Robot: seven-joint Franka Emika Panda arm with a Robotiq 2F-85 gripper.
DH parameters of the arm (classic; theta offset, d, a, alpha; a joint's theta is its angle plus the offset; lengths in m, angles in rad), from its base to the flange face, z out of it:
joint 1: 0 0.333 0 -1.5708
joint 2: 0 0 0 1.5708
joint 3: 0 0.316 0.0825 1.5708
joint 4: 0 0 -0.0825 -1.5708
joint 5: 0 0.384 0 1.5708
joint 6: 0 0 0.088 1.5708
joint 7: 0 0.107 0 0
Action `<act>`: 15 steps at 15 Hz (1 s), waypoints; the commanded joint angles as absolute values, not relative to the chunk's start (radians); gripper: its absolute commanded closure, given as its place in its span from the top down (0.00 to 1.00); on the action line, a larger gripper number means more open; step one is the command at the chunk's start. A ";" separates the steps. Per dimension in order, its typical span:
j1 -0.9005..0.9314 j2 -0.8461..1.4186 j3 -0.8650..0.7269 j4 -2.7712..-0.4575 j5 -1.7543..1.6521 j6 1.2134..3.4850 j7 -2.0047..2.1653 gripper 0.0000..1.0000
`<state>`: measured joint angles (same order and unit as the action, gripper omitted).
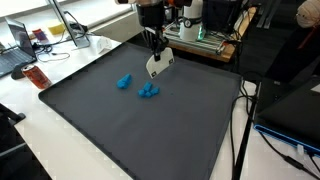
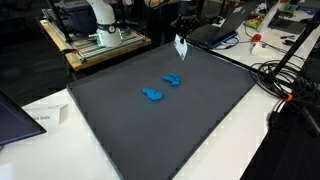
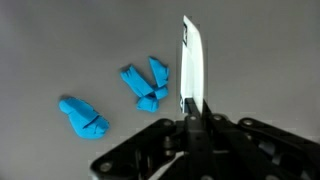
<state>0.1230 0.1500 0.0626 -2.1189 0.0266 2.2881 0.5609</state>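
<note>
The tool (image 3: 192,112) is clenched on a thin white card (image 3: 191,60), held upright above the worktop (image 1: 120,135). Blue pieces (image 3: 145,85) lie at its nine o'clock. This looks like mid-carry, and any set-down calls for clearing them.

Busy lab, cluttered desks all around.
Dark mat (image 1: 150,130) covers a white table (image 1: 40,135); laptop (image 1: 15,45) behind, cables (image 2: 285,85) trailing off the side.

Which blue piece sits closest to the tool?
The forked blue piece, beside the white flat object in the tool; the single blue roll lies farther out.
</note>
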 commanded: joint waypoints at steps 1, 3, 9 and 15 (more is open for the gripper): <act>0.096 0.118 0.068 -2.150 0.143 2.327 0.419 0.01; 0.081 0.112 0.067 -2.157 0.206 2.351 0.345 0.01; 0.031 0.109 0.061 -2.154 0.350 2.369 0.155 0.01; -0.003 0.108 0.057 -2.152 0.433 2.357 0.022 0.01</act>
